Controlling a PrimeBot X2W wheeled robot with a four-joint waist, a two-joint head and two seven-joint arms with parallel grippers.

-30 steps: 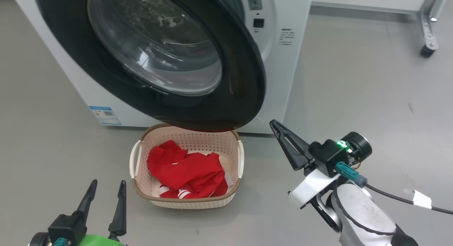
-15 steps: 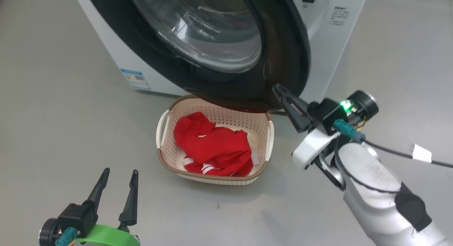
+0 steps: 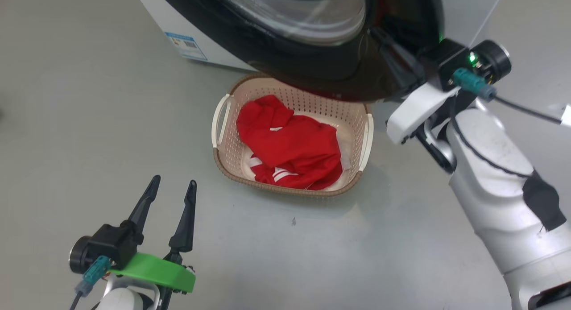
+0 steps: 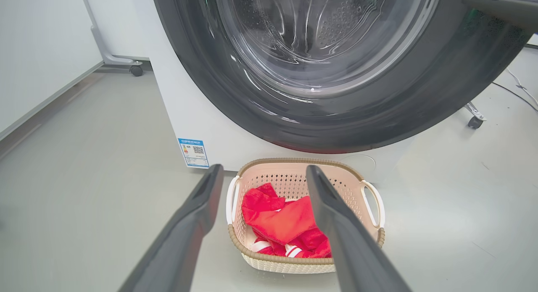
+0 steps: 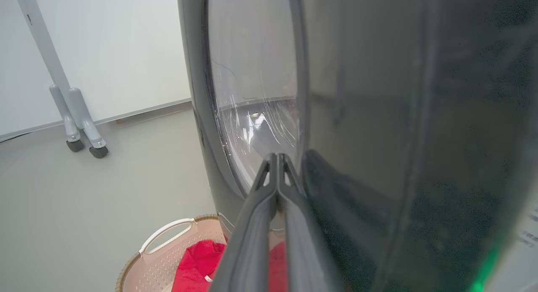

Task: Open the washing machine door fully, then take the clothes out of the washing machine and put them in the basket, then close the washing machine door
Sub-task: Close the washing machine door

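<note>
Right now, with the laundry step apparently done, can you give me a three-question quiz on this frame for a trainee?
1. True or false: the clothes lie inside the basket.
2. Multiple choice: the left gripper is A) open and holding nothing, B) shut on the clothes, C) shut on a basket handle.
3. Short answer: beside the washing machine door, are the fingers of the right gripper apart or together?

Key: 1 true; 2 A; 3 together.
</note>
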